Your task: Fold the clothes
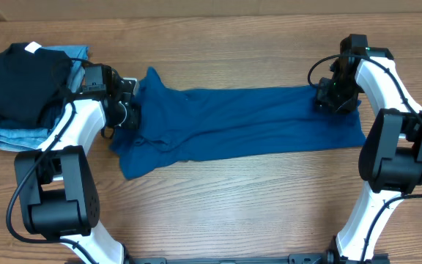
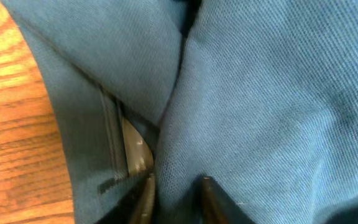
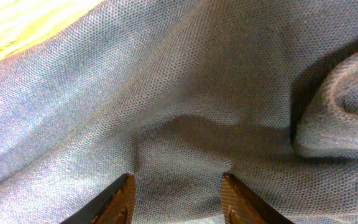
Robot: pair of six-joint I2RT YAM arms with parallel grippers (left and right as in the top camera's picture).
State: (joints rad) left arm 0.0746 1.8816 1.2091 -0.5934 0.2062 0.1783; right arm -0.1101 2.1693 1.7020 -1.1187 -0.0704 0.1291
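The clothes (image 1: 247, 117), a teal-blue shirt, lie stretched in a long band across the table from left to right. My left gripper (image 1: 132, 110) sits at the shirt's bunched left end. In the left wrist view its jaws (image 2: 178, 190) stand narrowly apart with a raised fold of the shirt (image 2: 260, 93) between them, beside a seam and a pale tag (image 2: 135, 149). My right gripper (image 1: 335, 99) rests on the shirt's far right corner. In the right wrist view its jaws (image 3: 180, 196) stand apart over smooth fabric (image 3: 185, 93) that lies flat between the fingertips.
A folded black garment (image 1: 20, 81) with a white tag lies on light-blue jeans (image 1: 6, 132) at the far left, close behind my left arm. Bare wooden table (image 1: 233, 205) shows in front of the shirt, and also at the left edge (image 2: 11, 124) of the left wrist view.
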